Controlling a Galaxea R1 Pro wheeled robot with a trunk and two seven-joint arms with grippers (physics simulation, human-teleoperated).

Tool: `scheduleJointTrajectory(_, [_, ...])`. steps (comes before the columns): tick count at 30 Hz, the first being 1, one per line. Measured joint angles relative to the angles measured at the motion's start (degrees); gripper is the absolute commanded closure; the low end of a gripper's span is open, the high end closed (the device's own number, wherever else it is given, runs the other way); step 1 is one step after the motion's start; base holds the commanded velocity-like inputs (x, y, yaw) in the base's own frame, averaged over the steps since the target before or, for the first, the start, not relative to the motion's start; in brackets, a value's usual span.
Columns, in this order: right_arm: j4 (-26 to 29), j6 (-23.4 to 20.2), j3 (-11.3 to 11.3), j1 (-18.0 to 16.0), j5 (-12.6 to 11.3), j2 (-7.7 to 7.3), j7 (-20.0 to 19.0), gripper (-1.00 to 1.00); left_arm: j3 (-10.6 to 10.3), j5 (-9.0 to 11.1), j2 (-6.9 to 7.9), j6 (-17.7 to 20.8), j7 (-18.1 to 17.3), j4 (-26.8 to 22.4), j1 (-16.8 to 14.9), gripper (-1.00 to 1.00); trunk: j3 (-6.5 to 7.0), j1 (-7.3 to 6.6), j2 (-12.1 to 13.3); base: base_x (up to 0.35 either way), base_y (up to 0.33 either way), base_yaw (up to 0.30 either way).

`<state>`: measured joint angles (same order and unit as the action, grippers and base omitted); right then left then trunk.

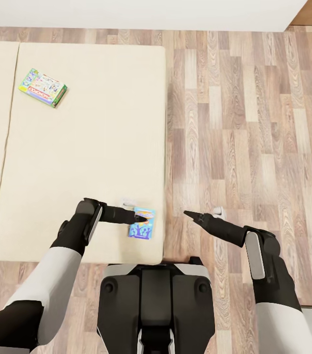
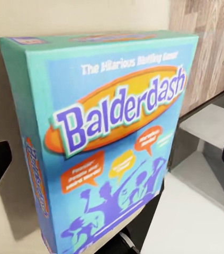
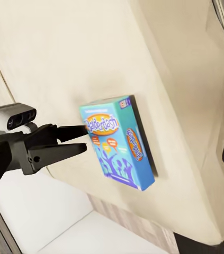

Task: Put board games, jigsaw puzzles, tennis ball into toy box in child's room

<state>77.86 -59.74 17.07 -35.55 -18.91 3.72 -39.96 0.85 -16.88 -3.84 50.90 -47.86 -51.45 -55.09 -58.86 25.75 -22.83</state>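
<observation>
I'm looking down on the long beige mattress bed (image 1: 87, 147), and my left gripper (image 1: 137, 217) sits right at the blue Balderdash board game box (image 1: 142, 223), which lies flat near the bed's near right corner. Up close the box (image 2: 112, 143) shows white-and-purple lettering on an orange oval, with purple figures below. From the right wrist, the left gripper (image 3: 79, 139) has its two fingers slightly parted, tips at the box's (image 3: 117, 143) edge, not clamped on it. The pale green-edged game box (image 1: 43, 87) rests far left on the bed. My right gripper (image 1: 189, 214) hovers over the wooden plank floor (image 1: 254, 123); I cannot tell its opening.
</observation>
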Motion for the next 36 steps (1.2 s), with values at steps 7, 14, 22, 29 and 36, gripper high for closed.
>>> scheduleJointTrajectory(7, [-0.05, 0.0, -0.07, 0.0, -0.02, 0.0, 0.0, -1.0, 0.02, 0.0, 0.07, 0.01, -0.08, -0.02, 0.0, -1.0, 0.0, 0.0, 0.0, 0.0, -0.056, 0.0])
scheduleJointTrajectory(14, [-0.02, 0.0, -0.13, -0.01, -0.01, 0.0, 0.0, -1.0, 0.02, -0.03, 0.09, 0.01, -0.03, -0.01, 0.0, -1.0, 0.0, 0.0, 0.0, 0.0, -0.008, 0.0])
scheduleJointTrajectory(22, [-0.01, 0.0, -0.17, -0.01, -0.03, -0.01, 0.0, -1.0, 0.03, 0.0, 0.09, 0.01, -0.03, -0.02, 0.0, -1.0, 0.0, 0.0, 0.0, 0.0, 0.0, 0.0])
scheduleJointTrajectory(29, [0.01, 0.0, -0.18, 0.0, -0.02, 0.0, 0.01, -1.0, 0.03, -0.02, 0.09, -0.02, -0.01, 0.0, 0.0, -1.0, 0.0, 0.0, 0.0, 0.0, -0.096, 0.0])
scheduleJointTrajectory(36, [0.0, 0.0, -0.17, 0.0, -0.05, 0.0, 0.01, -1.0, 0.03, -0.05, 0.09, 0.0, -0.01, -0.03, 0.0, -1.0, 0.0, 0.0, 0.0, 0.0, -0.157, 0.0])
